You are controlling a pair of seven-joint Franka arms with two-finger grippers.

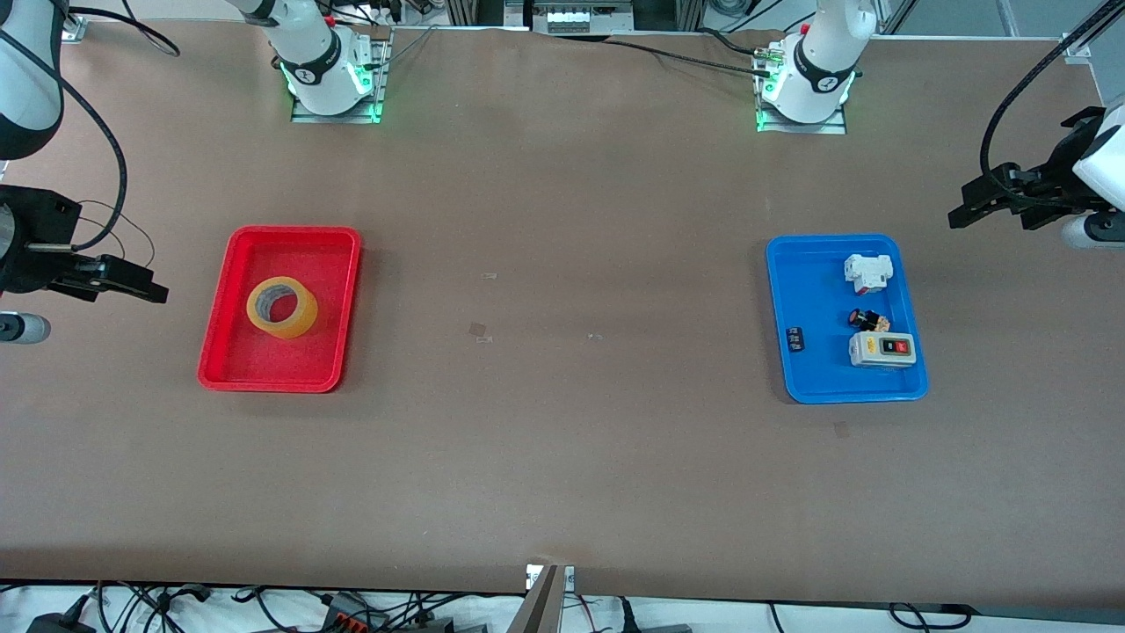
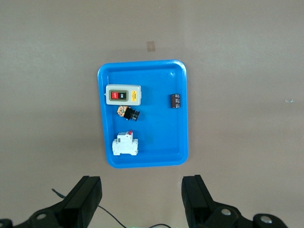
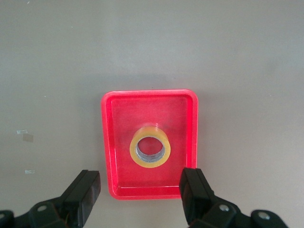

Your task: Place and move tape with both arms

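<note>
Front view: tape [image 1: 282, 307] lies flat in the red tray [image 1: 230, 264], ready for grasping; right gripper [image 1: 132, 283] and left gripper [image 1: 971, 211] hover wide open, empty.

A: What is sitting on the table [image 1: 562, 457], by count?

B: Two trays are lying there: one red tray [image 1: 230, 347], one blue tray [image 1: 822, 387].

A: Contents?

B: One roll of yellow tape [image 1: 282, 307] is resting in the red. Four items are lying in the blue: one white circuit breaker [image 1: 867, 271], one grey two-button switch box [image 1: 881, 349], one small black-and-red push button [image 1: 866, 319], one small black block [image 1: 795, 338].

A: Arms?

B: Two are showing.
</note>
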